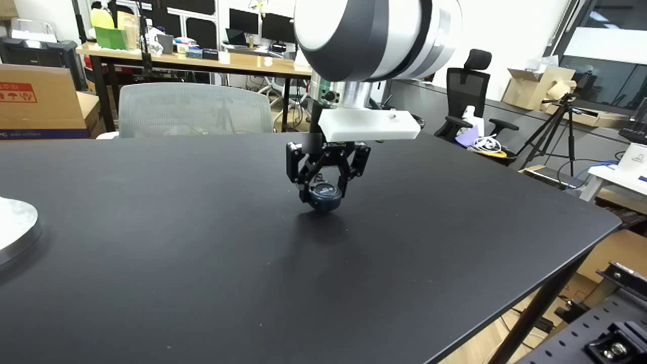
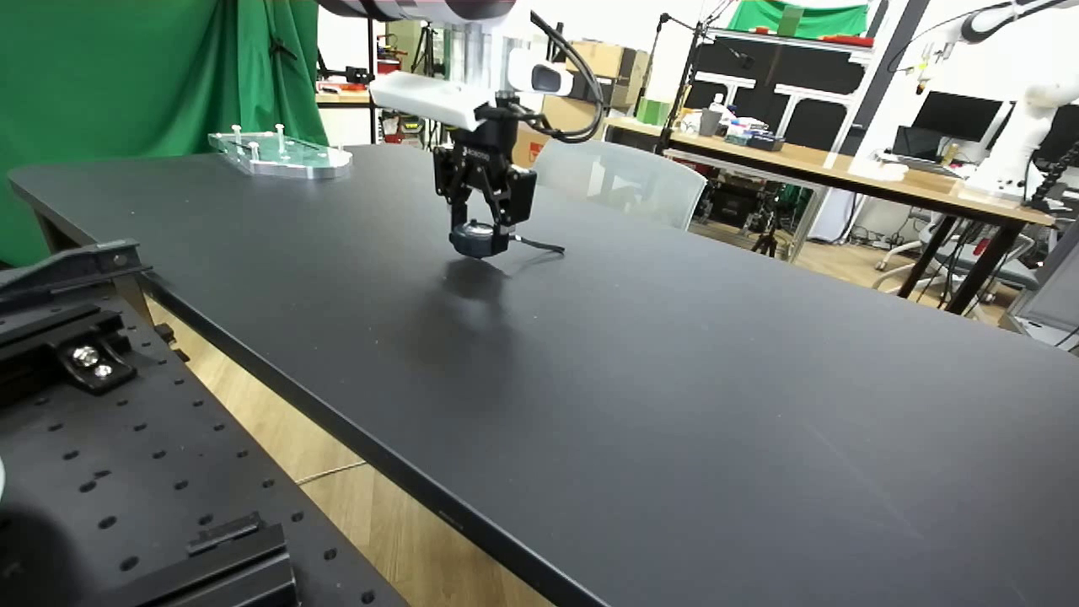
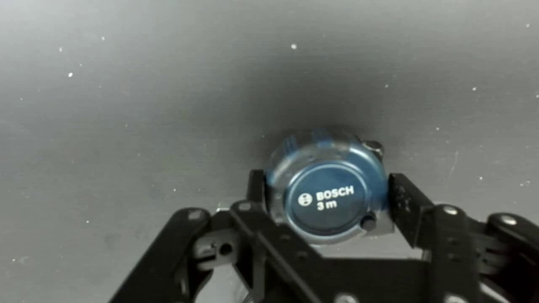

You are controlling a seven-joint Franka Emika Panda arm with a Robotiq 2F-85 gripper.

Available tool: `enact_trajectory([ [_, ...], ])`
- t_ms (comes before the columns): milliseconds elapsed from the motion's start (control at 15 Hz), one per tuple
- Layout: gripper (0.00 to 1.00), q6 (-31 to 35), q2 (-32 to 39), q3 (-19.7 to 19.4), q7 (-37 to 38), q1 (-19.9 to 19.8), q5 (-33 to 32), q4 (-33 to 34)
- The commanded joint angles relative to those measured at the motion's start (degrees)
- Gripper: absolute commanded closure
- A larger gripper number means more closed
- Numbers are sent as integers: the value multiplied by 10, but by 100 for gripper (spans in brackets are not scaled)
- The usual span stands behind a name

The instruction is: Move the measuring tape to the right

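The measuring tape is a rounded blue-and-dark-grey case with white lettering. It shows in both exterior views (image 1: 325,198) (image 2: 474,243) and in the wrist view (image 3: 326,198). My gripper (image 1: 323,192) is shut on it, with one finger against each side of the case; the gripper also shows in an exterior view (image 2: 480,231) and in the wrist view (image 3: 328,187). The tape seems to hang slightly above the dark table (image 1: 202,283), with a shadow below it. A thin dark strap (image 2: 539,245) sticks out from the tape's side.
A white round plate (image 1: 17,225) stands at the table's edge of view. A clear plate with upright pegs (image 2: 282,160) stands at the table's far end in an exterior view. A mesh chair (image 1: 194,108) is behind the table. A perforated metal base (image 2: 169,455) lies beyond the near edge.
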Motion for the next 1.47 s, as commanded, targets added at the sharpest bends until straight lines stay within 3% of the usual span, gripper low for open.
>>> enact_trajectory([
  [0,51,6,-41,-5,14,0,-3,-47],
  [133,51,3,-46,-3,13,-4,0,-55],
  [200,21,1,-48,-2,12,-6,2,-59],
  [267,6,0,-50,0,10,-9,4,-62],
  [333,2,0,-52,-1,11,-9,3,-64],
  [800,0,-27,-97,-4,28,2,-9,-74],
  [1067,0,-83,-163,41,-2,-16,18,-74],
  [1400,0,-127,-209,97,-136,-31,143,-61],
])
